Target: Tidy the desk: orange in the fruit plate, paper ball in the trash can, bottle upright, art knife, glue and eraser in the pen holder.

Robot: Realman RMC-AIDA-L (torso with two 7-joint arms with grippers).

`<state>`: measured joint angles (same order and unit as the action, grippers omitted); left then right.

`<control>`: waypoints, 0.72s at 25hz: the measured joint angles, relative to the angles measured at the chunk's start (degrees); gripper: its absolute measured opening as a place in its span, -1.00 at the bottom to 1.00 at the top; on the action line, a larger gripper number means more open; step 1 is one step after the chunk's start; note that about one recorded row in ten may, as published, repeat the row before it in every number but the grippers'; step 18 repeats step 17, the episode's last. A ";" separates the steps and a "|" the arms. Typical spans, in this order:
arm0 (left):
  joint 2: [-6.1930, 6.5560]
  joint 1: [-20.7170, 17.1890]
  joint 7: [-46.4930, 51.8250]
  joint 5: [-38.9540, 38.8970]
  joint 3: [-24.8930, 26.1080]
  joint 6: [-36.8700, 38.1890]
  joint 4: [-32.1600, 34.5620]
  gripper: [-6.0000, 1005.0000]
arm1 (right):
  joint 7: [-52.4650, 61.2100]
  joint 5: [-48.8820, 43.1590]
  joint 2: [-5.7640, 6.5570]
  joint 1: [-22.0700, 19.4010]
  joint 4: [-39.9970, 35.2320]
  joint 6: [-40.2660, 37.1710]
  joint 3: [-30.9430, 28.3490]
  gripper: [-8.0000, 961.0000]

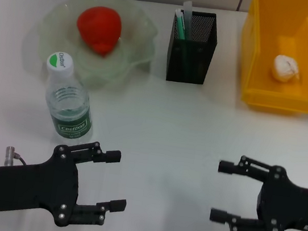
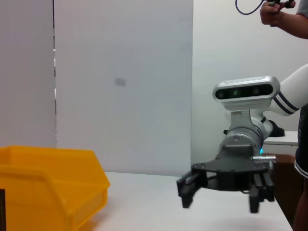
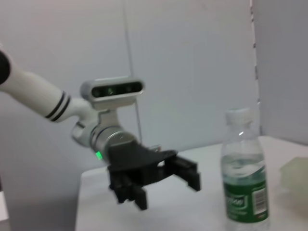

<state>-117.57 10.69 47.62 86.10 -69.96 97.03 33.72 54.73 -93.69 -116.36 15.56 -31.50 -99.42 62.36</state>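
The pen holder (image 1: 192, 47) hides most of its contents; only a green and white tip (image 1: 182, 22) sticks out, too small to identify. The yellow bin (image 1: 289, 51) is cut off by the head view's top edge, and both arms run off the bottom corners.

Two black grippers sit low over the white table at the near edge, facing each other. The left gripper (image 1: 113, 180) reaches in from the near left on a silver wrist, its fingers spread wide with nothing between them. The right gripper (image 1: 222, 191) comes in from the near right, fingers likewise parted and empty. The two are well apart
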 joint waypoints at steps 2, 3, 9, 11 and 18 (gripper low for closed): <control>-0.01 -0.02 -0.03 0.01 -0.01 -0.03 -0.01 0.54 | -0.05 -0.15 -0.27 0.06 0.17 0.00 -1.46 0.75; -0.01 -0.02 -0.03 0.01 -0.01 -0.03 -0.01 0.54 | -0.09 -0.21 -0.33 0.07 0.21 0.00 -1.89 0.75; -0.26 -0.29 -0.15 0.03 0.01 -0.18 -0.15 0.54 | -0.87 -0.35 -0.55 0.05 0.36 0.03 -2.74 0.75; -0.33 -0.36 -0.16 0.04 0.01 -0.19 -0.15 0.54 | -0.91 -0.26 -0.55 0.04 0.37 0.03 -2.78 0.75; -0.39 -0.42 -0.24 0.03 0.00 -0.03 -0.15 0.54 | -1.44 -0.08 -0.87 -0.26 0.37 0.03 -3.01 0.75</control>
